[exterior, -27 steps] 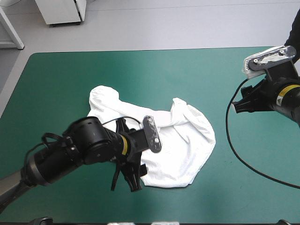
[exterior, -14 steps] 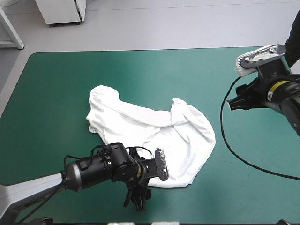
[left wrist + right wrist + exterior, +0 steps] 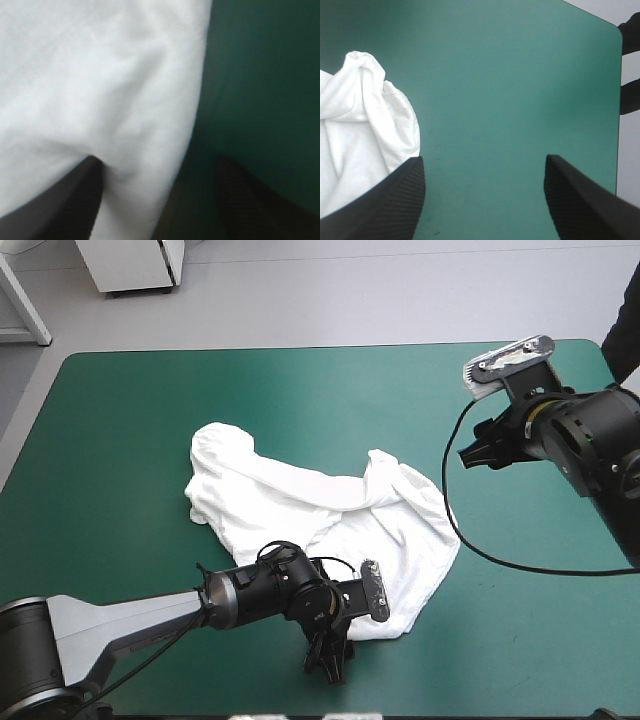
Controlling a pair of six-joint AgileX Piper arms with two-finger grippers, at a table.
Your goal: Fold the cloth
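Observation:
The white T-shirt [image 3: 330, 515] lies crumpled in the middle of the teal-green table. My left gripper [image 3: 328, 658] is low at the shirt's near edge, just in front of the hem. In the left wrist view that gripper [image 3: 159, 162] is open, and the T-shirt's [image 3: 100, 85] edge runs between its black fingers [image 3: 240, 200], covering one side. My right gripper [image 3: 470, 454] hovers over bare cover to the right of the shirt, apart from it. It is open in the right wrist view [image 3: 484, 161], with a bunched lobe of the T-shirt [image 3: 365, 115] beside one finger.
Bare teal-green cover [image 3: 120, 440] surrounds the shirt on all sides. The table's rounded far right corner [image 3: 615, 30] shows ahead of the right gripper. The near table edge is close under the left gripper.
My left arm has dropped off the shirt and slid right along its near edge. The right arm has moved left toward the shirt. The shirt itself has not shifted.

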